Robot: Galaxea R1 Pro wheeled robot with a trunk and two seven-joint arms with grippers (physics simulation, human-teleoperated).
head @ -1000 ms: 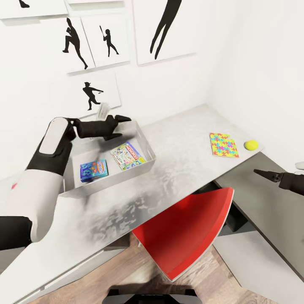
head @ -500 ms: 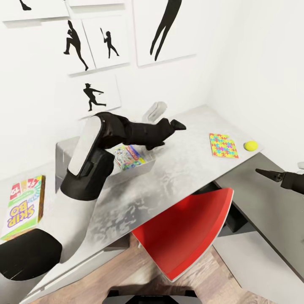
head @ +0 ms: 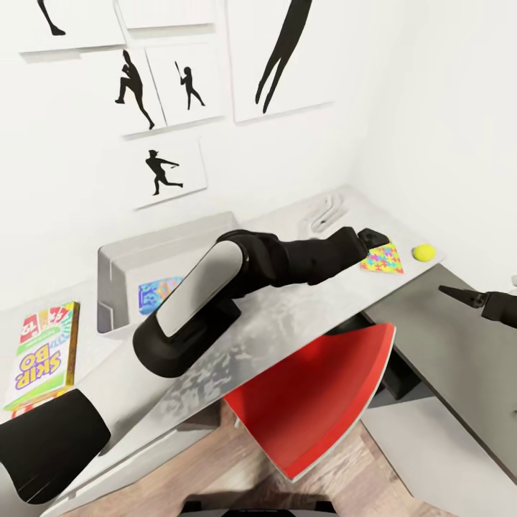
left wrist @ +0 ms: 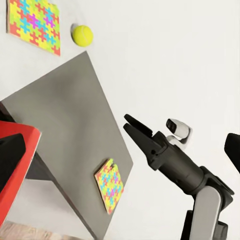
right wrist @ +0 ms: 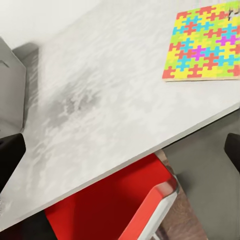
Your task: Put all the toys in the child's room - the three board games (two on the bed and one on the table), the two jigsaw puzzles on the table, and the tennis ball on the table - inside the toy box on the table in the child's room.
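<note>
One red chair (head: 316, 391) sits nearest you, tucked under the table's (head: 287, 323) front edge. At the table's left end a Skip-Bo box (head: 39, 355) lies flat, outside the toy box (head: 118, 262). The toy box stands toward the table's back, left of centre. A blue game (head: 159, 294) lies inside it, partly hidden by your left arm.

Your left arm stretches across the table toward its right end. The left gripper (head: 375, 237) hangs over a puzzle (head: 382, 259) that lies flat there. Its fingers (left wrist: 10, 160) are spread wide and hold nothing. The ball (head: 424, 252) rests just beyond that puzzle, at the table's far right corner.

Your right gripper (left wrist: 132, 125) hovers off the table's right end, above a lower dark cabinet (head: 424, 337). Its fingers (right wrist: 232, 150) are also spread wide and hold nothing. A second puzzle (left wrist: 111, 185) lies on the cabinet, near its edge.

Behind the table, black silhouette prints (head: 165, 172) hang on the white wall.
</note>
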